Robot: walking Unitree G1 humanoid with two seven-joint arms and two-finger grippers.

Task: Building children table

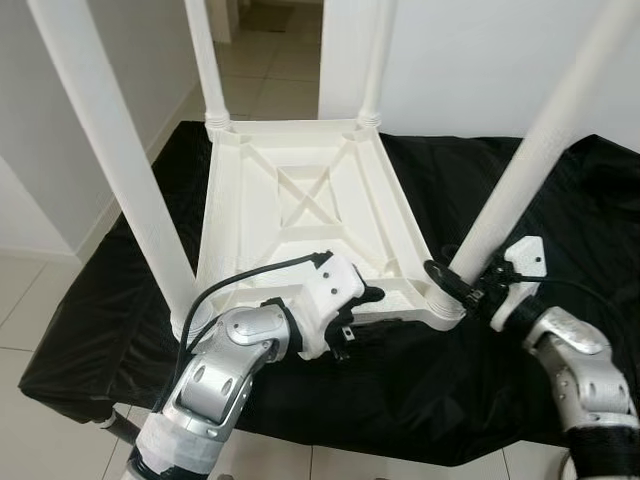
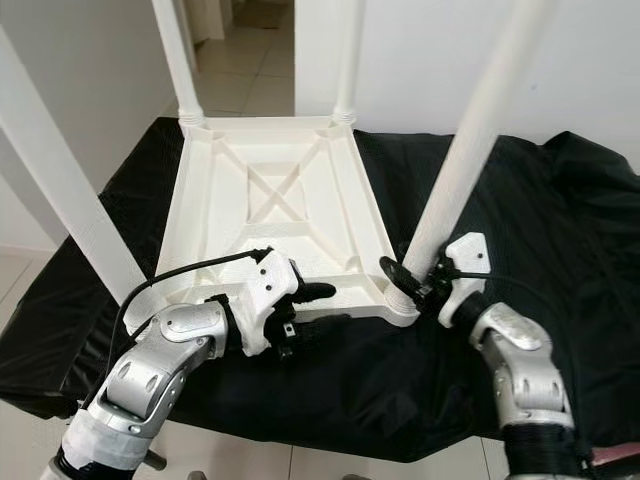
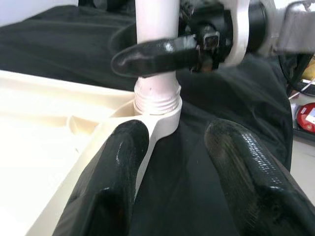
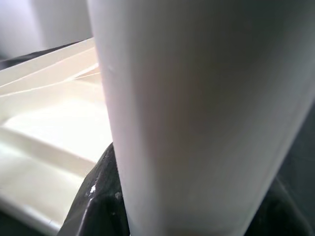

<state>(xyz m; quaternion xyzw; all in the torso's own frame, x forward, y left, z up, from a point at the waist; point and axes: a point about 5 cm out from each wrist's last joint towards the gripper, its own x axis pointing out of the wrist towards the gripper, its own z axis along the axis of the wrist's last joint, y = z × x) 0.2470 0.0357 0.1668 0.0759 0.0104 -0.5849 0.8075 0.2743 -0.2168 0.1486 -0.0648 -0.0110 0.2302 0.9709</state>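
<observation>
A white plastic children's table lies upside down on a black cloth, its ribbed underside facing up. Four white legs stand up from its corners. My right gripper is shut around the near right leg just above its threaded socket; in the right wrist view that leg presses against the black fingers. My left gripper is open at the table's near edge. One of its fingers lies over the rim, the other over the cloth.
The black cloth covers a low surface whose front edge drops to a tiled floor. The near left leg rises close to my left arm. A white wall and an open doorway lie behind. A small red object sits off to the side.
</observation>
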